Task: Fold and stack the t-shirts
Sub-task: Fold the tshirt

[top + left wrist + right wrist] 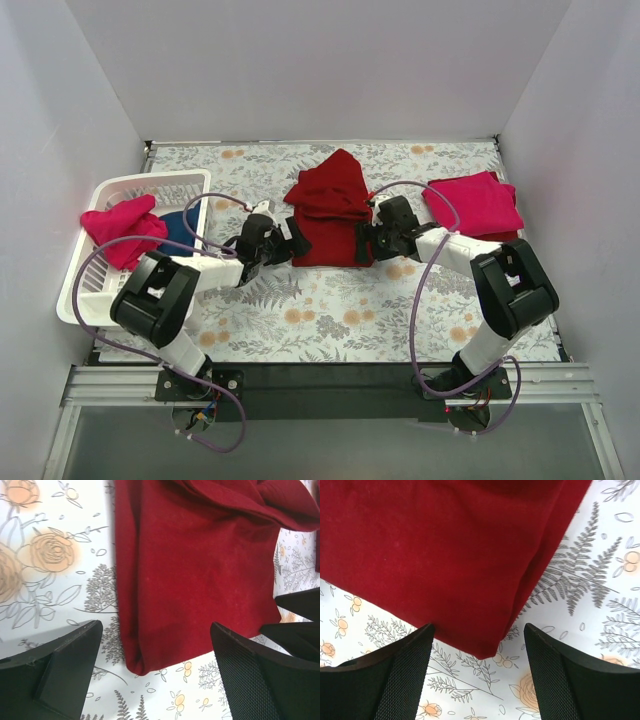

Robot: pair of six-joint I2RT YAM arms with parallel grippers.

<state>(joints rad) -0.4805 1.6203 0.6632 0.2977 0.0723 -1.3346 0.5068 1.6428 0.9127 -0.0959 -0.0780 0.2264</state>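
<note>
A large dark red t-shirt (328,212) lies partly folded at the table's middle, its top bunched. My left gripper (292,243) is open at its near left corner (140,665), fingers apart on either side, empty. My right gripper (362,240) is open at its near right corner (487,647), empty. A folded bright pinkish-red t-shirt (474,204) lies at the back right. Another pinkish-red t-shirt (122,228) hangs over the white basket, and a navy blue one (180,226) lies inside it.
The white slatted basket (150,185) stands at the left edge. A floral cloth (330,310) covers the table. White walls enclose the back and sides. Purple cables loop over both arms.
</note>
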